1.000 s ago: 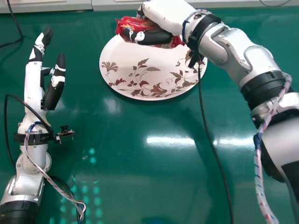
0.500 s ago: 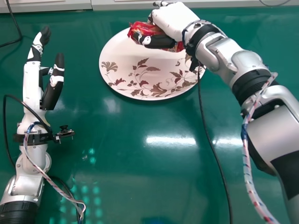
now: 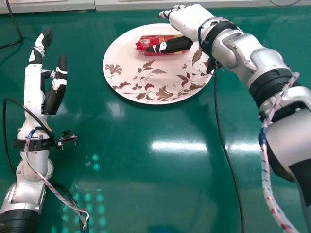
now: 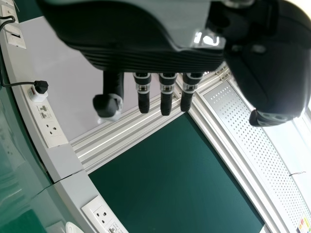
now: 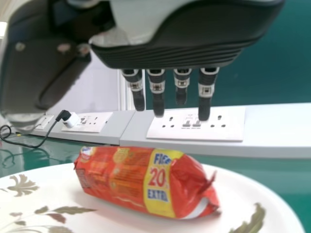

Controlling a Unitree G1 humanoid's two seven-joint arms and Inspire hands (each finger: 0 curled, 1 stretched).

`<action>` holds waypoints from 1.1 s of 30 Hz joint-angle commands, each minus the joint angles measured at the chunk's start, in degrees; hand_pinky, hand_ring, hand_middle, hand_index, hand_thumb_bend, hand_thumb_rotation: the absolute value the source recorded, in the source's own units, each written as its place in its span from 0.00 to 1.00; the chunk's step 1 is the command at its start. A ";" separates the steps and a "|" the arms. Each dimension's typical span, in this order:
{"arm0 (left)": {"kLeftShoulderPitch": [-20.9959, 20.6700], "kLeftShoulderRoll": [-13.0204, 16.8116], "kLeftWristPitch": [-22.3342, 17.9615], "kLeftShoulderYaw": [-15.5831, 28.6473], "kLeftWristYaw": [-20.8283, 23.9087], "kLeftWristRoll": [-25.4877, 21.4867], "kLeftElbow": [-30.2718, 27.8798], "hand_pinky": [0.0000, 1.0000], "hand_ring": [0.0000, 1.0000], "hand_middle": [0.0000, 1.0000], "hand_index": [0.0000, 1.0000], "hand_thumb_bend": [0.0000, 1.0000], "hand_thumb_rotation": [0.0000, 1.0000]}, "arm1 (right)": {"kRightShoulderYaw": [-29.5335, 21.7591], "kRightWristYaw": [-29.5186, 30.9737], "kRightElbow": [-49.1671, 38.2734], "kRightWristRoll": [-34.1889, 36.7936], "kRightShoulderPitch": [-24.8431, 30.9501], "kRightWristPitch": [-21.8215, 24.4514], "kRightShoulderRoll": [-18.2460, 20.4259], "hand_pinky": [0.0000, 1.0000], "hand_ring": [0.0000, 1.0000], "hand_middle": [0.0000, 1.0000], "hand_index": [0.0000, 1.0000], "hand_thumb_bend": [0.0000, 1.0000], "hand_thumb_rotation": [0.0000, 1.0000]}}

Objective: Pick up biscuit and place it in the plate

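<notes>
"What's the biggest thing?"
"One green tabletop (image 3: 121,160), under the plate and all around it."
"And the arms?"
"Two. The right arm (image 3: 265,65) slants in from the plate's right; the left arm (image 3: 31,194) stretches forward, left of the plate."
"How many plates?"
"Just one floral plate (image 3: 126,53)."
"Hands?"
"Two. The right hand (image 3: 189,18) is out over the plate's far right rim, fingers extended, pointing left and slightly away. It's let go; its thumb passes above the packet. The left hand (image 3: 34,87) sits left of the plate, pointing away, fingers straight, holding nothing."
"The biscuits?"
"One red biscuit packet (image 3: 146,44), lying on the plate's far half. Its long axis runs roughly left to right. Which end is crimped on the left, I can't tell."
</notes>
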 commanded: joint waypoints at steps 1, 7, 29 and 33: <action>4.32 -2.41 0.62 -1.56 0.31 0.33 2.82 0.00 1.00 1.00 1.00 0.67 1.00 | 0.78 -0.87 -1.19 -0.47 -0.25 0.67 -0.80 0.89 0.96 1.00 1.00 1.00 0.78; 4.12 -2.49 0.57 -1.76 0.54 0.44 3.53 0.00 1.00 1.00 1.00 0.65 1.00 | -1.10 0.30 -2.86 1.82 0.78 2.42 -2.17 0.93 1.00 1.00 1.00 1.00 0.77; 3.39 -4.11 2.72 -3.77 3.52 3.42 5.52 0.00 0.98 0.93 0.94 0.65 1.00 | -31.86 6.48 -59.51 23.02 43.32 13.89 -16.39 0.65 0.79 0.86 0.88 0.69 0.30; 2.40 -4.42 2.69 -4.42 4.14 3.50 7.06 0.00 0.91 0.88 0.88 0.69 1.00 | -37.59 6.56 -68.68 25.14 52.27 15.90 -15.61 0.68 0.80 0.85 0.87 0.64 0.34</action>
